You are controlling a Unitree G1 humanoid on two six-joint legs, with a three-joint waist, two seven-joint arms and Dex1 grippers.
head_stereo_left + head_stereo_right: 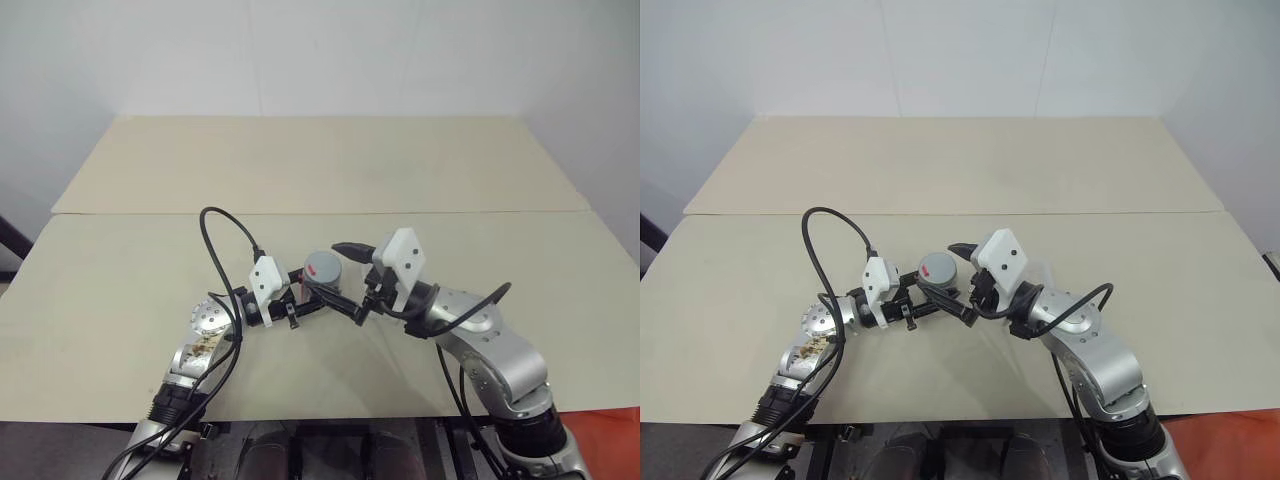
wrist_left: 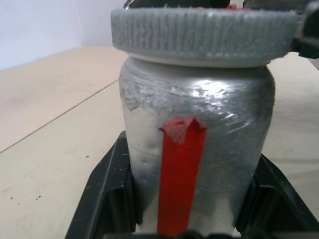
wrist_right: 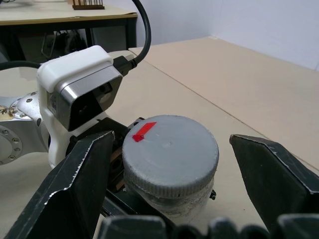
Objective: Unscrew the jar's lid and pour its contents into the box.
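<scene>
The left gripper [image 1: 300, 300] is clamping its two black fingers [image 2: 107, 189] around the body of the small clear cylindrical jar [image 2: 197, 149] with the red strip, holding it upright above the pale beige wooden table [image 1: 320, 170], seemingly to keep it from turning. The right gripper [image 3: 172, 164] is standing wide open, its dark fingers [image 3: 79, 174] flanking the flat round grey ribbed lid [image 3: 169, 149] with the small red mark, apart from it on both sides and gripping nothing. The lid is sitting on the jar, so the unscrewing looks not yet finished; the spread jaws are probably poised for a closing grip and a twist. The jar is sitting between both arms, well back from the table's front edge.
</scene>
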